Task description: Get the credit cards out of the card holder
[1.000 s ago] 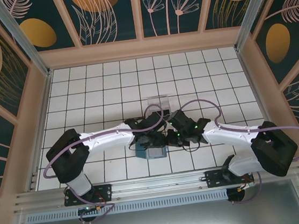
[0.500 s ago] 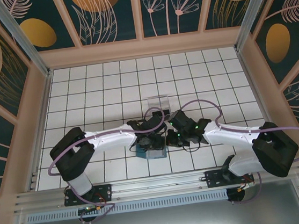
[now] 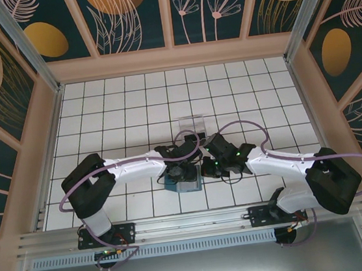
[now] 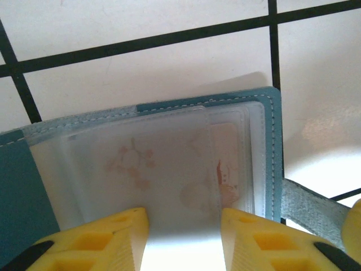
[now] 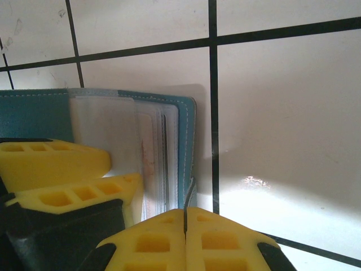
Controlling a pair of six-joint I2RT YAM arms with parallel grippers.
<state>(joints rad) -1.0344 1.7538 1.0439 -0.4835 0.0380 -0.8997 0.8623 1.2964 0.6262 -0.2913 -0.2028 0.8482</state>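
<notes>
The teal card holder (image 3: 182, 184) lies open on the tiled floor between both arms. In the left wrist view its clear sleeves (image 4: 141, 164) fan out inside the teal cover (image 4: 274, 147), and a pale credit card with reddish print (image 4: 228, 149) sits in a sleeve. My left gripper (image 4: 183, 228) stands open, its yellow fingertips apart over the top sleeve; I cannot tell whether they press on it. My right gripper (image 5: 185, 217) is shut on the holder's thin grey strap (image 4: 310, 203) at the cover's edge (image 5: 186, 141). From above, the left gripper (image 3: 180, 170) and right gripper (image 3: 205, 167) almost touch.
A clear plastic box (image 3: 191, 122) stands just behind the grippers. White tiles with dark grout (image 3: 124, 96) stretch out to the wooden walls (image 3: 172, 57). The left gripper's fingers (image 5: 56, 164) lie close beside my right gripper.
The left arm has lowered slightly, bringing its gripper closer to the holder. The right gripper and the holder have stayed put.
</notes>
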